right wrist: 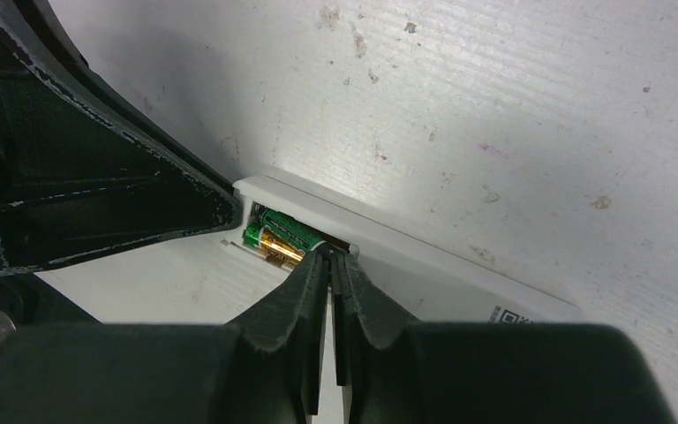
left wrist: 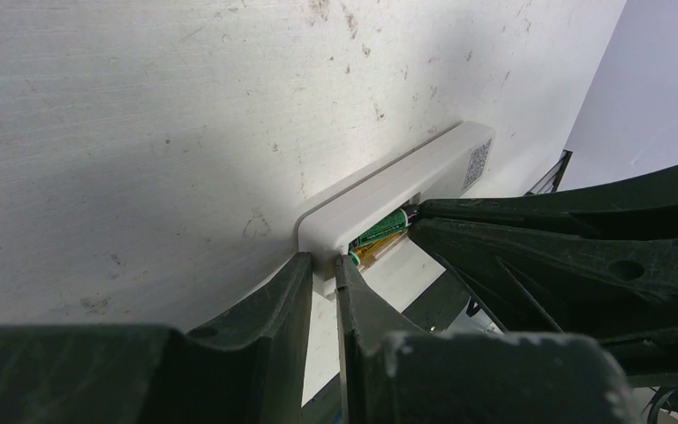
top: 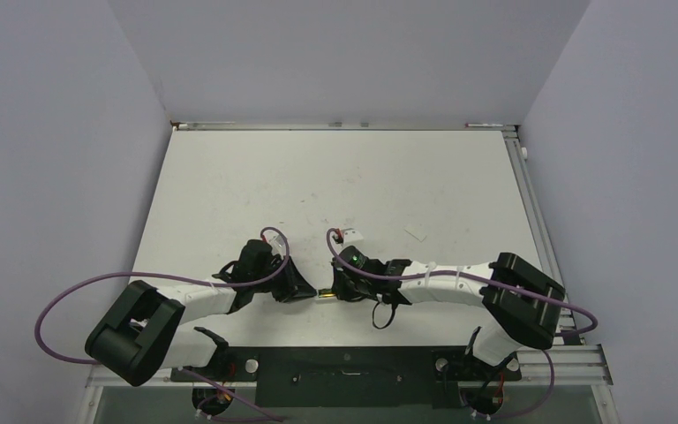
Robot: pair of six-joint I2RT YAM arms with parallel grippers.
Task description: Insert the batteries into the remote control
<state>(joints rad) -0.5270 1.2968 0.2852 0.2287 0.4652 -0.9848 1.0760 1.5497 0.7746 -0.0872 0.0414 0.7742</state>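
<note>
The white remote control (left wrist: 388,181) lies back-up on the table with its battery compartment open. The dark green battery (left wrist: 380,231) and the yellow-gold battery (left wrist: 376,251) lie side by side in the compartment. My left gripper (left wrist: 325,265) is shut on the near end wall of the remote. My right gripper (right wrist: 331,254) is shut, with its tips pressed against the end of the batteries, the green (right wrist: 284,226) and the gold (right wrist: 282,247). In the top view a gap between the left gripper (top: 305,290) and right gripper (top: 335,290) shows part of the remote with its batteries.
A small white piece (top: 351,235) with a red bit beside it sits on top of my right gripper. A tiny white scrap (top: 415,236) lies to its right. Grey walls stand on three sides and a metal rail (top: 530,203) runs along the right edge.
</note>
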